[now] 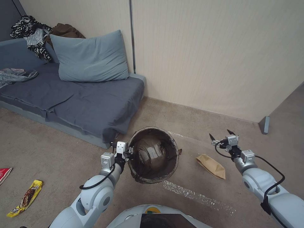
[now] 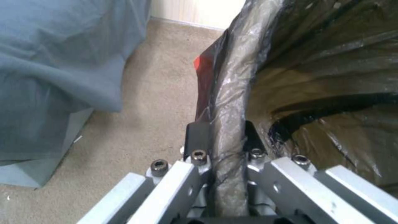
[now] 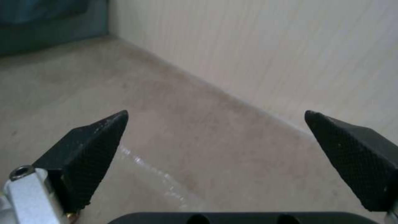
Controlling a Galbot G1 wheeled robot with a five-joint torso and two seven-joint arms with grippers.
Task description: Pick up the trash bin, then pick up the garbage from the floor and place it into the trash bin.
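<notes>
Trash bin (image 1: 154, 155), dark-bag-lined, rim between left gripper (image 1: 130, 152) fingers (image 2: 198, 137).

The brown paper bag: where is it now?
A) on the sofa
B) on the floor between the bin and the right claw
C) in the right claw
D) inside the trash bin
B: the brown paper bag lies on the carpet, right of the trash bin that the left claw grips by the rim, while the right claw is open and empty.
</notes>
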